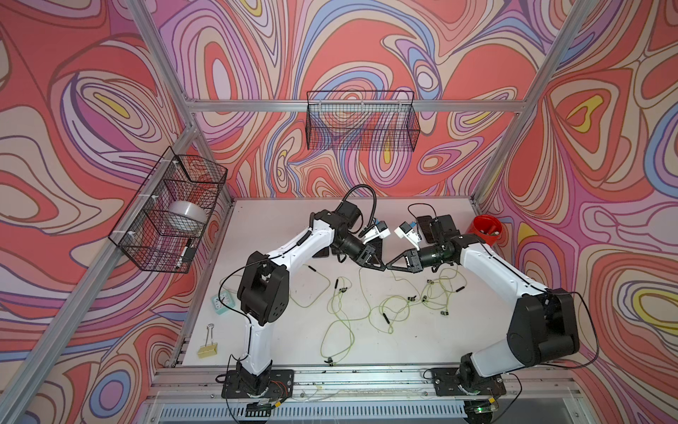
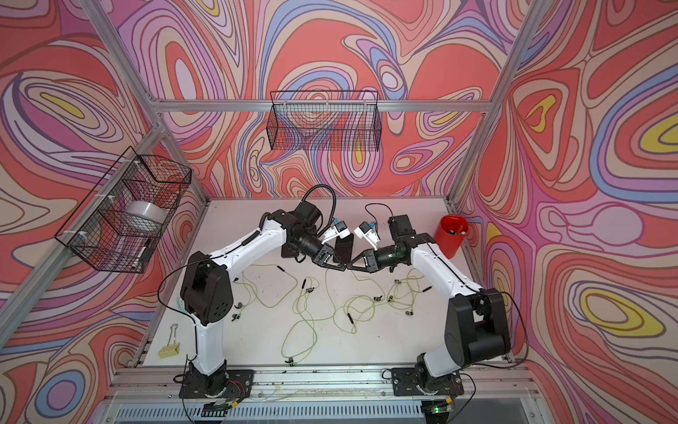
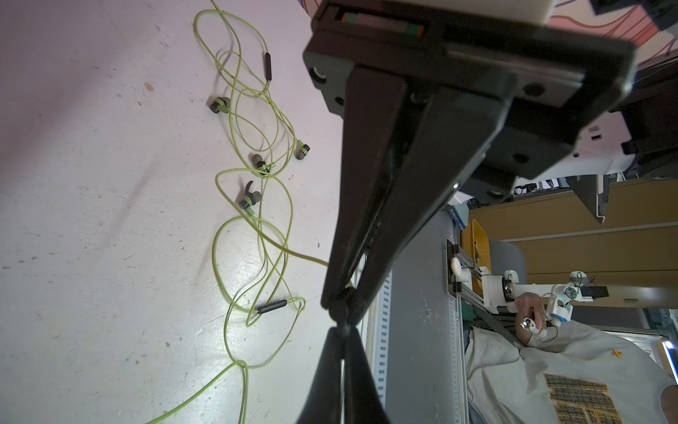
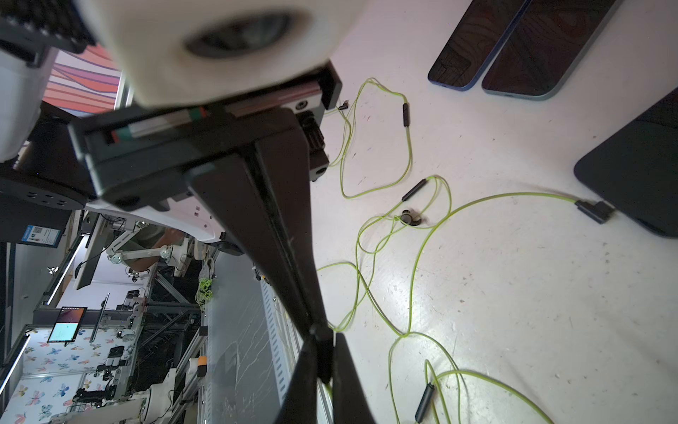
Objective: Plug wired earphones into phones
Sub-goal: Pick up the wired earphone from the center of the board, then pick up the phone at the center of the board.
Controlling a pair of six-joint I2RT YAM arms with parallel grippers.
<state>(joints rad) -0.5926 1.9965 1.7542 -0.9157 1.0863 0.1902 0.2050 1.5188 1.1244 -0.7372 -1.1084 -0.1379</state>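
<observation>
My left gripper [image 1: 381,265] and right gripper [image 1: 391,267] meet tip to tip above the table's middle. Both are shut on one small dark plug [image 4: 324,359] of the wired earphones, which ends a yellow-green cable [image 3: 308,257]. In the left wrist view my left gripper [image 3: 339,306] pinches it, and in the right wrist view my right gripper [image 4: 318,332] does. More earphones [image 1: 341,315] lie tangled on the table in front. Two phones [image 4: 473,40] lie side by side. Another phone [image 4: 638,165] has a plug [image 4: 594,211] at its edge. The arms hide most of the phones in both top views.
A red cup [image 1: 484,235] stands at the back right. A binder clip [image 1: 208,348] and a small mint clock [image 1: 220,303] lie at the front left. Wire baskets hang on the back wall [image 1: 361,121] and the left wall [image 1: 168,213].
</observation>
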